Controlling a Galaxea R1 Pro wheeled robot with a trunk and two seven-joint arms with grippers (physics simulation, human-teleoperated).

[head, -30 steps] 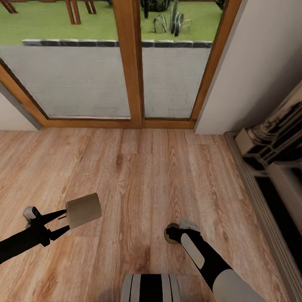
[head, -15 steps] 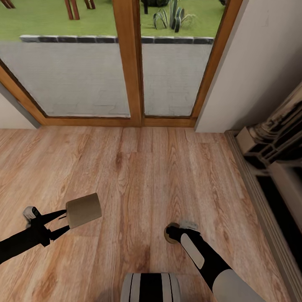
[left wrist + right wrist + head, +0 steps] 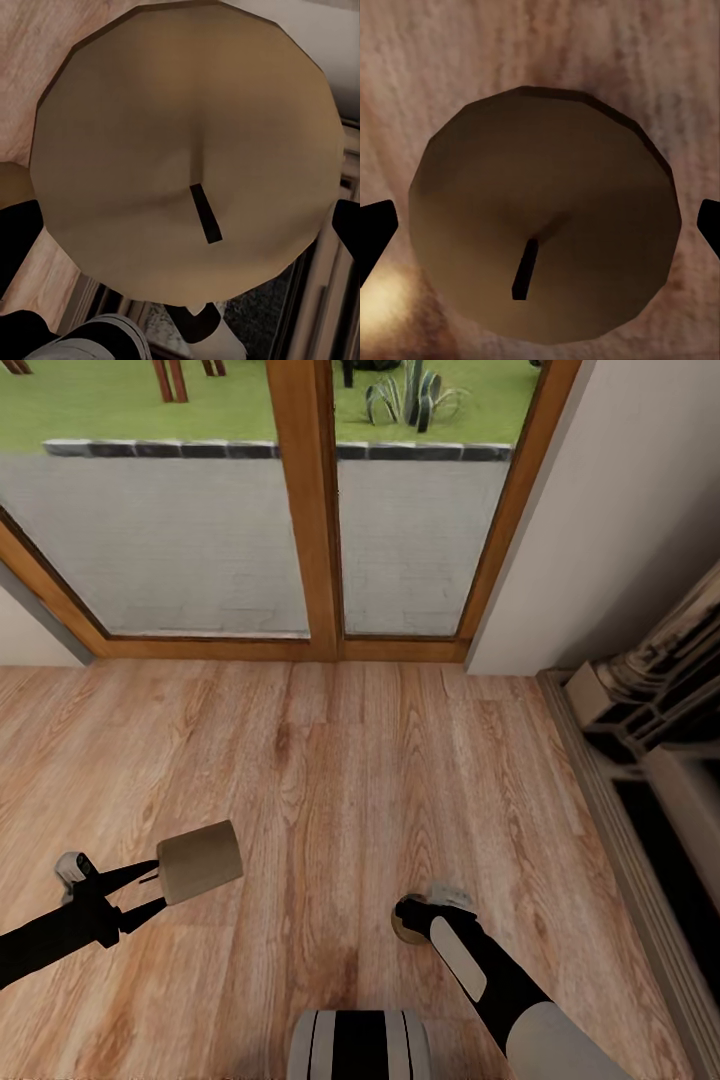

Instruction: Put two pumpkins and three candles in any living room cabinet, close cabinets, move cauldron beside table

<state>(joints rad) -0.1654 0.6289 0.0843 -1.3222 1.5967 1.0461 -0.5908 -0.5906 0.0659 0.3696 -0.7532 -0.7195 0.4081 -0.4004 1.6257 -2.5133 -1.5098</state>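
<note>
A squat tan candle [image 3: 200, 862] hangs above the wood floor at the lower left, with my left gripper [image 3: 160, 888] shut on it. In the left wrist view its round end with a short dark wick [image 3: 187, 150] sits between the dark fingers. My right gripper [image 3: 410, 920] points down at the lower middle, shut on a second candle [image 3: 402, 933], of which just an edge peeks out under the hand. The right wrist view looks onto that candle's top and wick [image 3: 544, 217], with a black fingertip [image 3: 375, 232] at each side.
A wood-framed glass door [image 3: 305, 510] to a patio and lawn stands straight ahead. A white wall [image 3: 620, 510] closes the right side, with the ornate beige fireplace surround [image 3: 650, 690] and its dark opening below it. Bare wood floor [image 3: 380, 780] lies between. My base [image 3: 360, 1045] shows at the bottom.
The whole view has shifted slightly as the camera moved toward the door. Both arms keep their pose and their candles.
</note>
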